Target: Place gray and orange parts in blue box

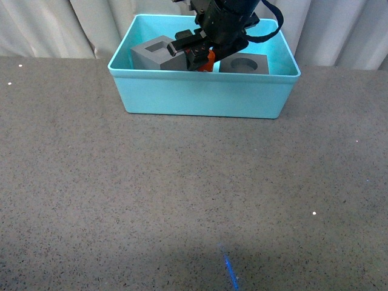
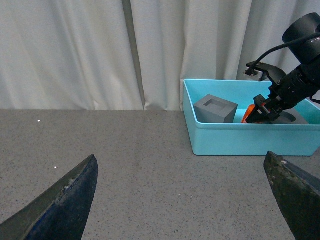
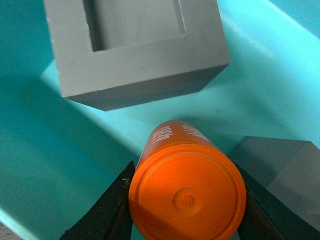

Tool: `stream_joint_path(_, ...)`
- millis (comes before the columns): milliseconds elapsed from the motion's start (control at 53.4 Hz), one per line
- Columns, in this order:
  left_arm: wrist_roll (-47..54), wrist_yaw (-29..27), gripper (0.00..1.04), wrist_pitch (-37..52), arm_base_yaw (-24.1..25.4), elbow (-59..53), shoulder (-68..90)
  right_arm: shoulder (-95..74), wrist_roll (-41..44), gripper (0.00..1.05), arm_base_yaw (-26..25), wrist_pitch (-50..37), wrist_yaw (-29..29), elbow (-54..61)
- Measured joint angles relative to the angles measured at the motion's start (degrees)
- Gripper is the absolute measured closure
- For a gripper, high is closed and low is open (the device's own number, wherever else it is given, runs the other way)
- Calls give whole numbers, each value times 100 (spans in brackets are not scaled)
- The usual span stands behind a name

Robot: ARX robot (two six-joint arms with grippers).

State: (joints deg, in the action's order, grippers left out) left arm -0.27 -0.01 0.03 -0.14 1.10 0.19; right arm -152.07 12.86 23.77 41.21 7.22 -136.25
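Note:
The blue box point(image 1: 200, 94) stands at the far middle of the table. Inside it sit a gray cube with a square recess point(image 1: 153, 51) on the left and a gray cube with a round hole point(image 1: 245, 63) on the right. My right gripper point(image 1: 203, 59) reaches down into the box between the two cubes, shut on the orange cylinder point(image 3: 187, 197), whose white print shows in the right wrist view. The recessed cube point(image 3: 135, 47) lies just left of the cylinder. My left gripper point(image 2: 182, 200) is open over bare table, well short of the box point(image 2: 240, 140).
White curtains point(image 2: 100, 50) hang behind the table. A grey speckled tabletop point(image 1: 182, 200) stretches in front of the box. A small blue mark point(image 1: 230, 273) lies near the front edge.

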Motion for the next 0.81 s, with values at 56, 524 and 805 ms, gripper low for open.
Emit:
stream_joint_path(56,2,0,7,0,0,0,0,-77,7,60,0,105,17,-120)
stream_joint_path(524,0,0,7,0,0,0,0,439,-245,10,-22,-629,52,695)
stream_joint_path(805,2,0,7,0,0,0,0,2339,-680,10,-190,-2496,-184,2924)
